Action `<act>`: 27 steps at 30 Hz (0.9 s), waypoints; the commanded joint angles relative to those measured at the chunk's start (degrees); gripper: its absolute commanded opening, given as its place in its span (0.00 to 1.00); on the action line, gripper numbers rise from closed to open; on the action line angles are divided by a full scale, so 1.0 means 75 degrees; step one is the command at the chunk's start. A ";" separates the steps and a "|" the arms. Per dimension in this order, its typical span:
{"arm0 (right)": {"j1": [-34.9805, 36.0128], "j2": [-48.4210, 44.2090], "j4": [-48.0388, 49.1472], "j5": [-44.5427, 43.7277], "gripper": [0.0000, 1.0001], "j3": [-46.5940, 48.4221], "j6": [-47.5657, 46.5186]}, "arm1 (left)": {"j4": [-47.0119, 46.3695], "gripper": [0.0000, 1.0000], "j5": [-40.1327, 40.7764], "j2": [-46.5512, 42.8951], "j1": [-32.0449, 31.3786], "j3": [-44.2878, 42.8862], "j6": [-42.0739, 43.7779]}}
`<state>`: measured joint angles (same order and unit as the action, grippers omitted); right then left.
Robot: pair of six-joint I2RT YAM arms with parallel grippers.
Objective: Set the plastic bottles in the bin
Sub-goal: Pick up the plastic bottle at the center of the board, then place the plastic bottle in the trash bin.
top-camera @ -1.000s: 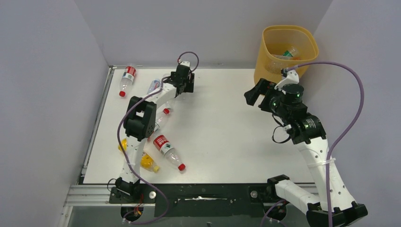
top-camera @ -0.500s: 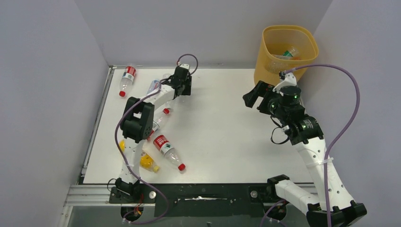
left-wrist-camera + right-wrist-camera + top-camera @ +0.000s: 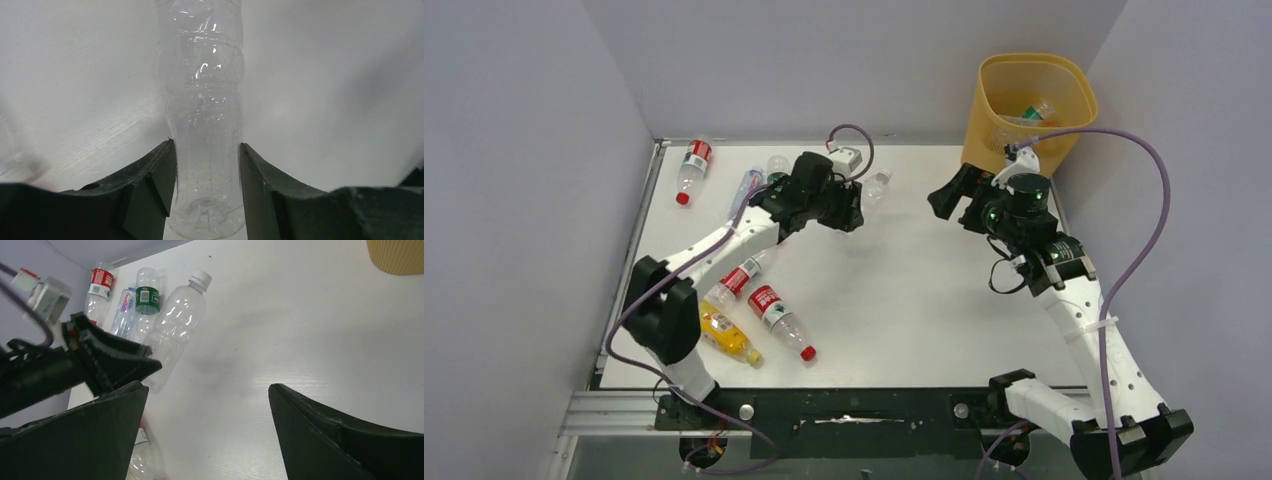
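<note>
My left gripper [image 3: 852,208] is shut on the base end of a clear, label-free plastic bottle [image 3: 875,186], whose white cap points toward the bin. The left wrist view shows this bottle [image 3: 205,125] squeezed between both jaws, gripper [image 3: 206,147]. The yellow-orange bin [image 3: 1029,95] stands at the table's back right corner with bottles inside. My right gripper [image 3: 946,197] hangs open and empty in front of the bin, facing the held bottle [image 3: 175,325]; its jaws stand wide apart, gripper [image 3: 207,390]. More bottles lie on the left: red-labelled ones [image 3: 692,165] [image 3: 779,318], a yellow one [image 3: 726,340].
A green-labelled bottle [image 3: 776,167] and a blue-labelled one [image 3: 746,184] lie at the back left, and another red-labelled bottle [image 3: 737,277] lies beside the left arm. Grey walls close in the table on the left, back and right. The bin's wall [image 3: 397,255] shows in the right wrist view.
My left gripper closed on the clear bottle at the back and swung right with it toward the table's middle. The right gripper shifted slightly left, still open.
</note>
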<state>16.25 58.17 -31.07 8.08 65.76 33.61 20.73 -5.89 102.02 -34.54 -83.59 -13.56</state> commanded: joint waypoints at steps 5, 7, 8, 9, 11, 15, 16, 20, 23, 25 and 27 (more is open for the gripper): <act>0.0078 0.0615 0.1453 0.1115 0.98 0.0013 0.0761 | -0.0917 0.39 -0.1616 -0.2710 -0.0463 0.1313 -0.0874; 0.0082 0.0725 0.1733 0.1426 0.98 -0.0008 0.1024 | -0.0973 0.40 -0.1689 -0.3025 -0.0518 0.1440 -0.0970; 0.0079 0.0767 0.1887 0.1592 0.98 -0.0022 0.1114 | -0.0969 0.40 -0.1712 -0.3145 -0.0540 0.1469 -0.0979; 0.0081 0.0811 0.2041 0.1748 0.98 -0.0042 0.1283 | -0.0962 0.40 -0.1739 -0.3245 -0.0558 0.1496 -0.0991; 0.0084 0.0855 0.2403 0.2116 0.98 -0.0115 0.1552 | -0.0950 0.40 -0.1792 -0.3384 -0.0569 0.1534 -0.1001; 0.0093 0.0901 0.3104 0.2572 0.98 -0.0261 0.2047 | -0.1025 0.40 -0.1895 -0.3542 -0.0626 0.1608 -0.1025; 0.0092 0.0915 0.3201 0.2624 0.98 -0.0289 0.2143 | -0.1044 0.40 -0.1912 -0.3563 -0.0640 0.1626 -0.1043; 0.0099 0.1002 0.3377 0.2673 0.98 -0.0295 0.2286 | -0.1139 0.39 -0.1967 -0.3571 -0.0709 0.1665 -0.1101; 0.0131 0.1112 0.3342 0.2675 0.98 -0.0289 0.2290 | -0.1222 0.39 -0.1957 -0.3595 -0.0779 0.1667 -0.1129; 0.0168 0.1207 0.3261 0.2646 0.98 -0.0291 0.2278 | -0.1267 0.39 -0.1951 -0.3605 -0.0807 0.1640 -0.1164; 0.0210 0.1262 0.3221 0.2580 0.98 -0.0327 0.2272 | -0.1293 0.39 -0.1942 -0.3586 -0.0840 0.1571 -0.1179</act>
<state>16.93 66.89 -9.96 26.59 63.51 49.93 15.99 -19.18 77.25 -40.21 -70.39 -21.85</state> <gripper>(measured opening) 0.979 0.441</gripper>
